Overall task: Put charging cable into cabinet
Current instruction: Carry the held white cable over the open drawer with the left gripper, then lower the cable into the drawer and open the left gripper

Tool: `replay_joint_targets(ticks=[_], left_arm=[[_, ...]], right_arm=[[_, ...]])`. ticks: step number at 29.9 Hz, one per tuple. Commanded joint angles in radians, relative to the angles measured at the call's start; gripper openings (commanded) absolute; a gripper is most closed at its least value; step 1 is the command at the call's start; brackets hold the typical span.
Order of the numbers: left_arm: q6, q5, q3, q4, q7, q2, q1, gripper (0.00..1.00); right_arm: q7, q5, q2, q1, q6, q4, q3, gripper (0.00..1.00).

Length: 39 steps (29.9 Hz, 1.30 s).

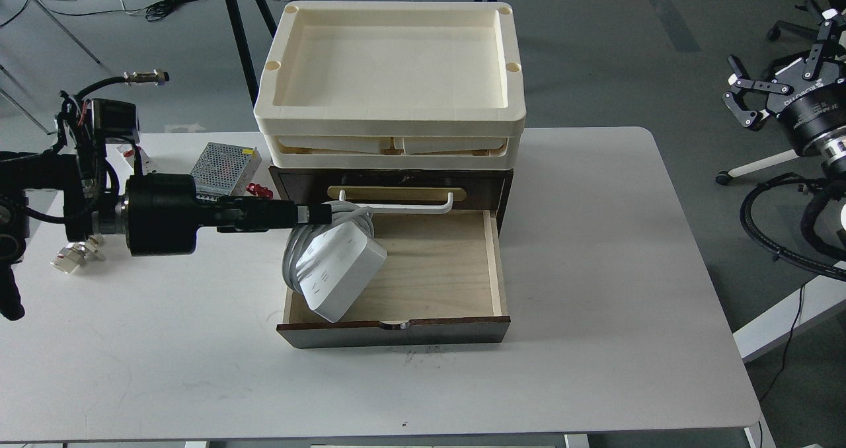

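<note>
Trays [390, 114] top cabinet [396, 332]; charging cable [337, 269] hangs above its drawer's left

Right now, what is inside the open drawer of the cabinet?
The charging cable hangs tilted above the drawer's left side, under my left fingers. The remaining plywood floor is bare; the floor beneath the strip is hidden.

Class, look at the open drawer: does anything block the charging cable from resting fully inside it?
Nothing visible blocks it. The charging cable still hangs tilted above the left part of the cabinet drawer, with bare wood beside it. The left gripper sits at its coiled cord.
</note>
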Motion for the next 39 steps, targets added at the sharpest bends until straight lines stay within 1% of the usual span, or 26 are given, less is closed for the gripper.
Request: replay_joint_targets(ticks=[1, 4, 11, 22, 28, 39], left_arm=[[0.022, -0.028, 0.001, 0.027, 0.000, -0.028, 0.016, 0.04], [0.042, -0.028, 0.001, 0.027, 0.000, -0.048, 0.062, 0.04], [0.085, -0.028, 0.001, 0.038, 0.000, -0.120, 0.108, 0.04], [0.076, -0.025, 0.012, 0.194, 0.000, -0.251, 0.119, 0.04], [0.071, -0.025, 0.017, 0.309, 0.000, -0.320, 0.125, 0.04], [0.070, -0.015, 0.020, 0.413, 0.000, -0.369, 0.172, 0.04]], right_arm=[[0.000, 0.000, 0.001, 0.000, 0.000, -0.001, 0.000, 1.00], [0.000, 0.000, 0.000, 0.000, 0.000, -0.001, 0.002, 1.00], [0.000, 0.000, 0.000, -0.006, 0.000, -0.003, 0.002, 1.00], [0.002, 0.000, -0.005, -0.009, 0.000, -0.003, 0.003, 1.00], [0.002, 0.000, -0.005, -0.011, 0.000, -0.003, 0.003, 1.00], [0.003, 0.000, -0.005, -0.011, 0.000, -0.003, 0.003, 1.00]])
